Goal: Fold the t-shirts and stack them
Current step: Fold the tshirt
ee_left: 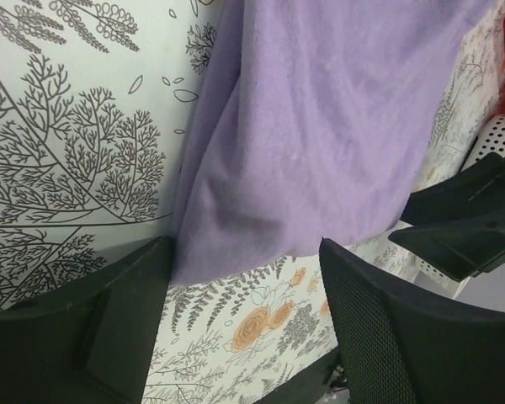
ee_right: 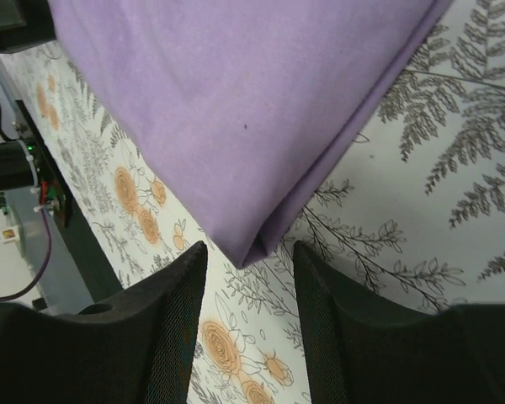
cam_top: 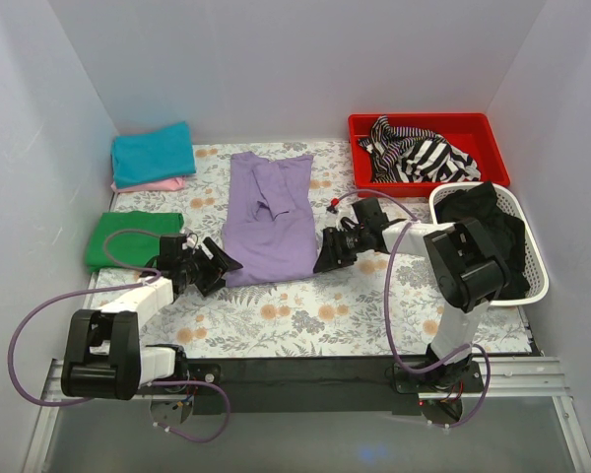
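teal cloth t-shirt (cam_top: 153, 153) folded atop pink one (cam_top: 165, 184), green one (cam_top: 126, 236) folded nearby; lavender cloth t-shirt (cam_top: 271, 222) half-folded, left hand (cam_top: 217, 266) and right hand (cam_top: 325, 258) spread apart at its hem.

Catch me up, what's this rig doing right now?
Both arms are on the lavender t-shirt, which lies on the floral table folded into a long strip. The left gripper and right gripper sit open at its two near corners, with nothing gripped yet. A teal shirt on a pink one and a green shirt lie folded at the left. A red bin and white basket on the right hold more cloth.
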